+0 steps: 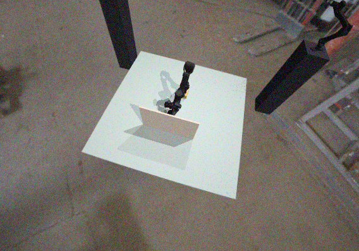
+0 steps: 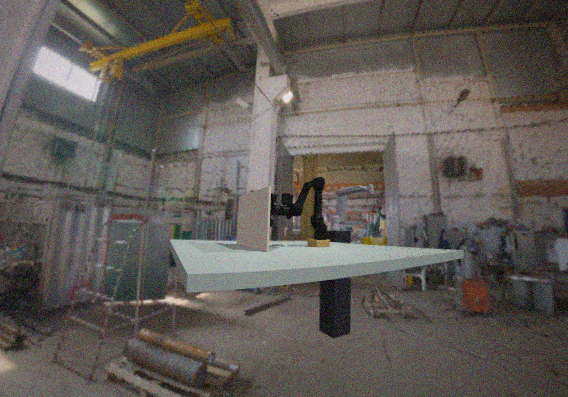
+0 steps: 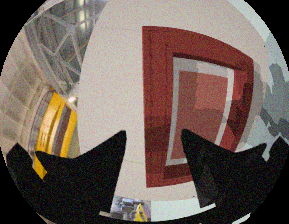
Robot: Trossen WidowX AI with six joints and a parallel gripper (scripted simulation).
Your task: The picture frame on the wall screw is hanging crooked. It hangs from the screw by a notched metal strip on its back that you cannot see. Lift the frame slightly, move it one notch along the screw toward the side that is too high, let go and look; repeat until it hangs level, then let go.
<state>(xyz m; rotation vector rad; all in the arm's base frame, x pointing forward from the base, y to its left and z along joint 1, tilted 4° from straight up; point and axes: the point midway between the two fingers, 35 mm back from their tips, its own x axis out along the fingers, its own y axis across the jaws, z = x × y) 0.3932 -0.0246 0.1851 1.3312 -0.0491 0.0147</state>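
Item: pincer [image 3: 151, 156], jaws part-open, holding nothing, so you can straddle a frame edge.
Item: red picture frame [image 3: 157, 106], dead ahead on the wall panel [image 3: 118, 63], apart from your fingertips; hangs visibly crooked.

A pale green tabletop [image 1: 215, 159] stood over a worn concrete floor [image 1: 63, 29]. Two tall black posts flanked it, one [image 1: 117, 26] near its far left corner and another [image 1: 291, 76] off to the right, the latter carrying a black robot arm [image 1: 341, 16]. A yellow overhead crane beam [image 2: 155, 46] hung high in the hall, beside a bright window [image 2: 65, 73]. Rusty pipes on a pallet [image 2: 170, 358] lay on the ground, and an orange barrel [image 2: 475, 295] stood by the whitewashed brick wall [image 2: 500, 136].
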